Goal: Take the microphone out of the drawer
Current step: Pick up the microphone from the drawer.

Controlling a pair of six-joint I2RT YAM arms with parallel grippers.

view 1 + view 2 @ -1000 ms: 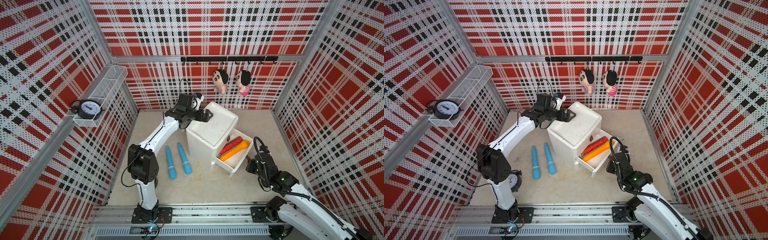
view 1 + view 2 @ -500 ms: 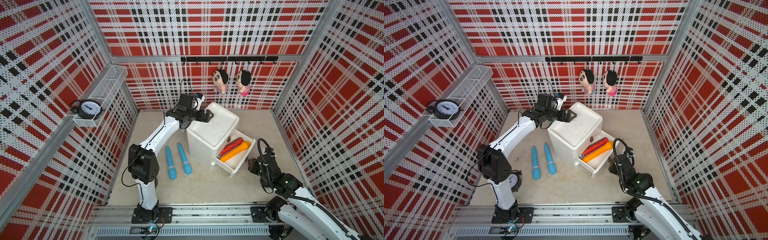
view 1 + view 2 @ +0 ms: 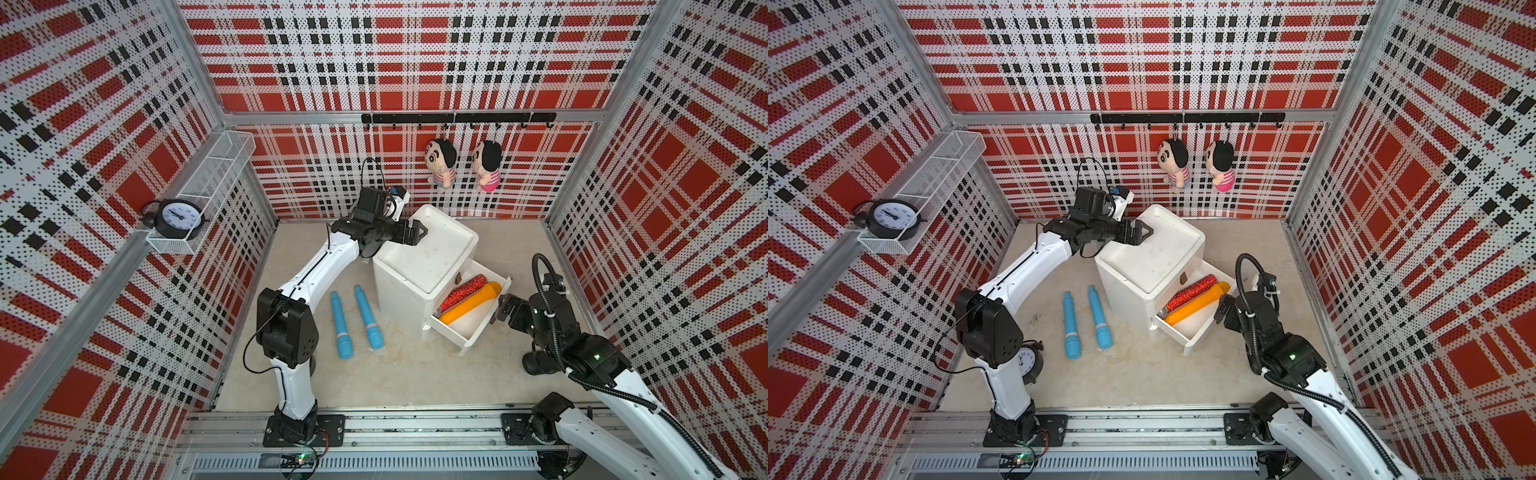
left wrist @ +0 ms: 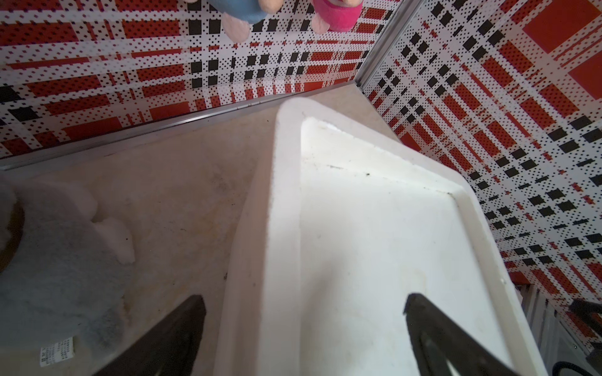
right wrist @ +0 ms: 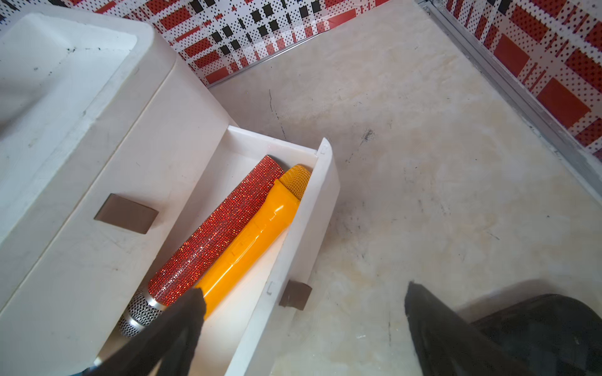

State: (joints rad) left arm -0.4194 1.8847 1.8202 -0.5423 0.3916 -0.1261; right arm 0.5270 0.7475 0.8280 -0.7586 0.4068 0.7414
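Observation:
The white cabinet [image 3: 428, 257] [image 3: 1154, 257] has its drawer [image 3: 478, 332] [image 3: 1200, 332] [image 5: 293, 247] pulled out. Two microphones lie side by side inside: a red glittery one [image 3: 463, 293] [image 3: 1192, 291] [image 5: 221, 228] and an orange one [image 3: 469, 303] [image 3: 1198, 305] [image 5: 254, 234]. My right gripper [image 3: 500, 308] [image 3: 1221, 309] [image 5: 303, 293] stands open and empty, just outside the drawer front by its brown handle [image 5: 294, 294]. One of its fingers overlaps the microphones' near ends in the right wrist view. My left gripper [image 3: 417, 235] [image 3: 1144, 232] [image 4: 304, 298] hangs open over the cabinet top's back left corner.
Two blue microphones [image 3: 341, 326] [image 3: 369, 318] lie on the floor left of the cabinet. A wire shelf with a clock [image 3: 176, 216] is on the left wall. Two dolls [image 3: 440, 162] [image 3: 486, 164] hang at the back. Another clock [image 3: 1027, 361] stands by the left arm's base.
My right gripper has gone from shut to open at the drawer front, and its wrist has shifted a little to the right. The left arm has not moved.

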